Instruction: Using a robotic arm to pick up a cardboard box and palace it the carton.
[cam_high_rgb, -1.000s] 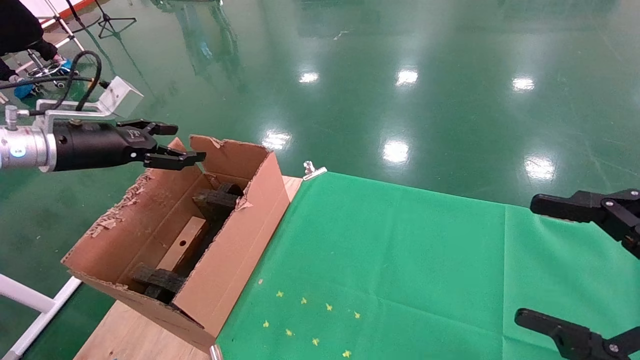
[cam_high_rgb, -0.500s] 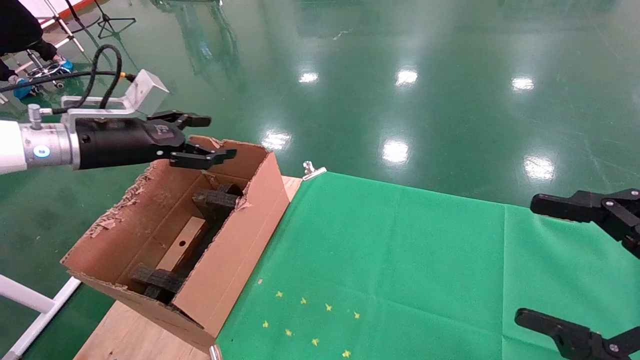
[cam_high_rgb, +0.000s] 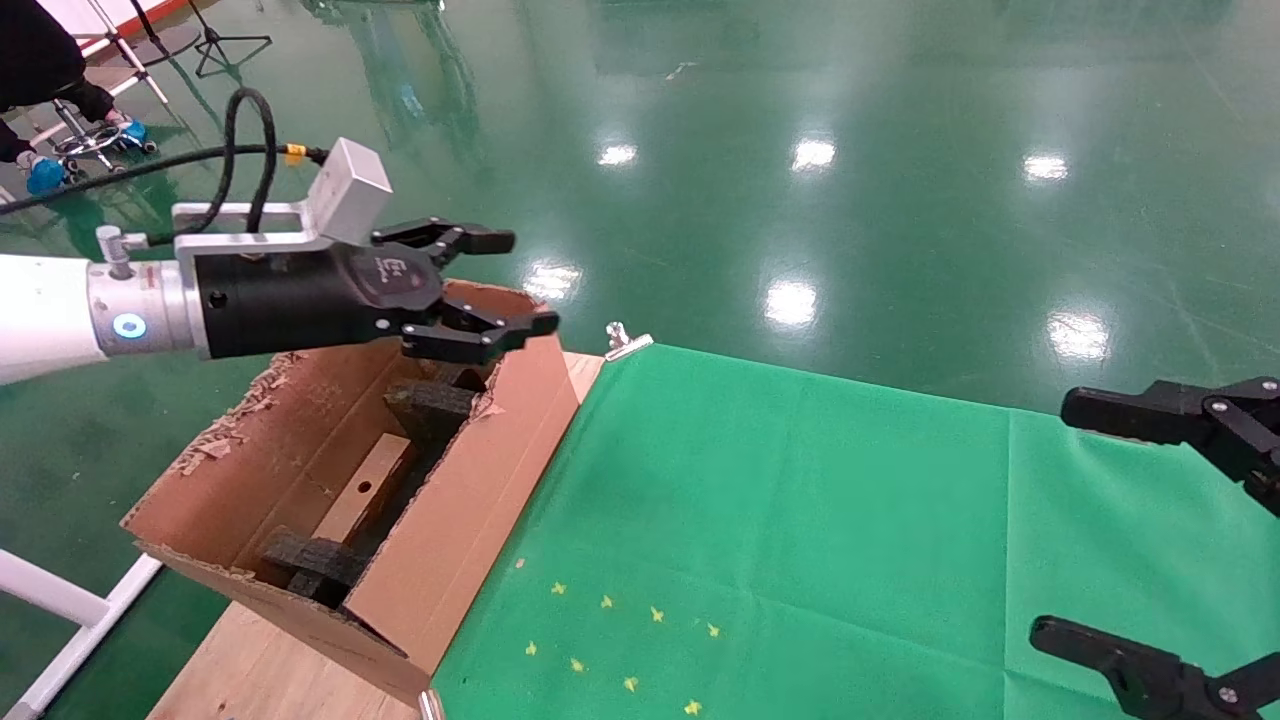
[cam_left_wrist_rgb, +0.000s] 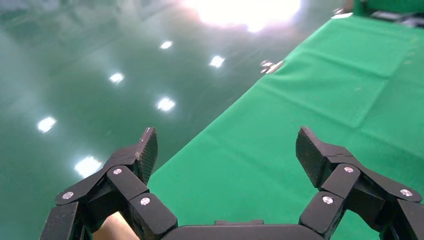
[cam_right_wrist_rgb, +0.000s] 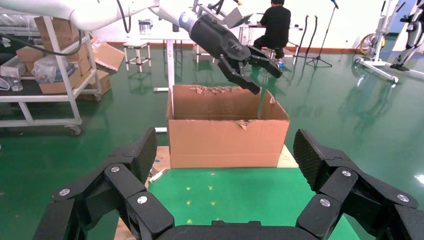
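The carton (cam_high_rgb: 470, 500), large, brown and ragged-flapped, stands at the table's left end with dark foam pieces (cam_high_rgb: 430, 405) inside; the right wrist view shows its long side (cam_right_wrist_rgb: 227, 142). The white robotic arm's left gripper (cam_high_rgb: 525, 282) hovers open and empty over the carton's far right corner. Its wrist view looks past the fingers (cam_left_wrist_rgb: 227, 145) at bare green cloth. From the right wrist view the same left gripper (cam_right_wrist_rgb: 267, 82) hangs above the carton's rim. My right gripper (cam_high_rgb: 1055, 520) stays open at the right edge of the table. The cardboard box is in view.
Green cloth (cam_high_rgb: 800, 520) covers the table right of the carton, with small yellow marks (cam_high_rgb: 620, 640) near the front and a metal clip (cam_high_rgb: 625, 340) at its far corner. Bare wood (cam_high_rgb: 260, 670) shows under the carton. Shelves and a seated person (cam_right_wrist_rgb: 272, 22) are behind.
The left arm has swung to the right, from the carton's far left corner to above its far right corner, its gripper open throughout. The right gripper has not moved.
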